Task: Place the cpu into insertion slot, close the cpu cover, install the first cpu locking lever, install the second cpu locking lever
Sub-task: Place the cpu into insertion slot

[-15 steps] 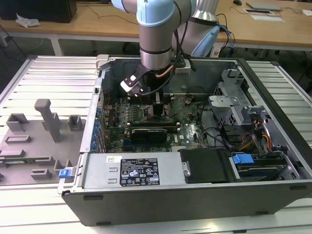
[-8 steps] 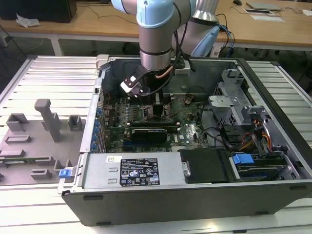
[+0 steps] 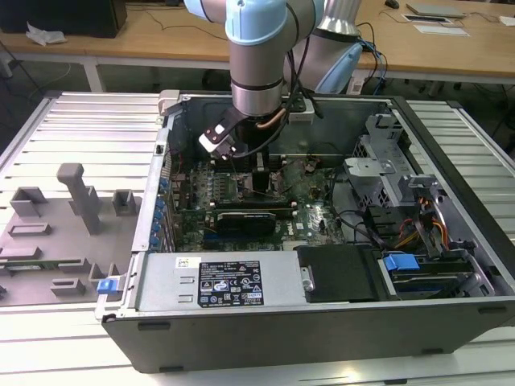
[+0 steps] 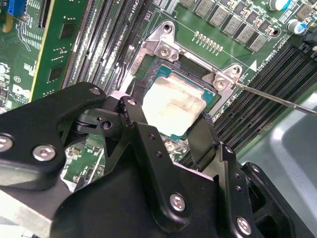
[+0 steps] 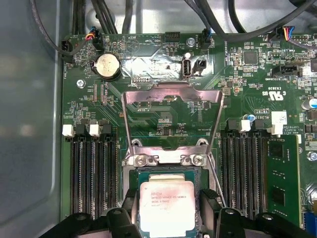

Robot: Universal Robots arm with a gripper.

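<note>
The black two-fingered gripper (image 4: 167,115) has its fingers (image 5: 209,201) open wider than the chip. They stand on two opposite sides of the small flat square cpu (image 5: 166,206) with its pale silver-grey metal lid.

The cpu sits in the square dark-framed insertion slot (image 4: 190,72); whether it is fully seated cannot be told. It lies flat with the metal lid facing up and its edges square to the slot's frame. Being square, it has no long axis of its own.

As a judgement, the chip is light, rigid and smooth-sided. Its underside contacts and the slot's pin field are delicate, so the bare side edges are the right place to grip it. It should go down level rather than be slid.

Just beyond the slot is the hinge of the thin silver metal cpu cover (image 5: 171,91). The cover is swung open and leans away from the slot, so its large window shows the green motherboard (image 5: 89,99) behind. Its length runs parallel to the long black memory slots (image 5: 91,173) on either side.

A thin steel locking lever (image 5: 216,181) stands free beside the hinge.

Farther out, in the exterior view, the pale blue and silver arm (image 3: 257,64) reaches down into the open grey computer case (image 3: 322,338).
</note>
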